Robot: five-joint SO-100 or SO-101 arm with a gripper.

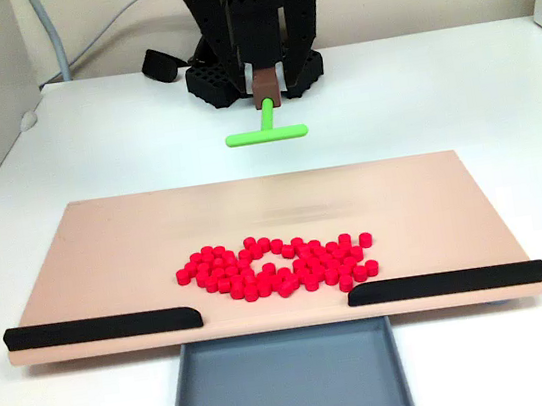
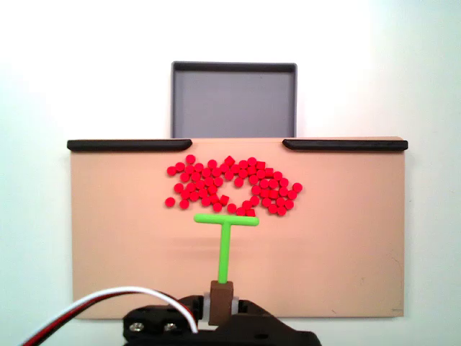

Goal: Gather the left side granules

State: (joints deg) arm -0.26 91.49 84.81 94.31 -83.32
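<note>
Gripper (image 2: 222,303) clamped on green T-tool (image 2: 225,241), crossbar just short of granules (image 2: 232,184) clustered mid-board near the gap between 2 black strips (image 2: 130,145); bare board (image 2: 115,245) either side.

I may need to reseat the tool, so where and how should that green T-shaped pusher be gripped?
Grip the green T-shaped tool at the free end of its long stem, where the brown holder in the end effector takes it. Come from the arm's side, along the stem: that leaves the crossbar free, facing the granules.
</note>
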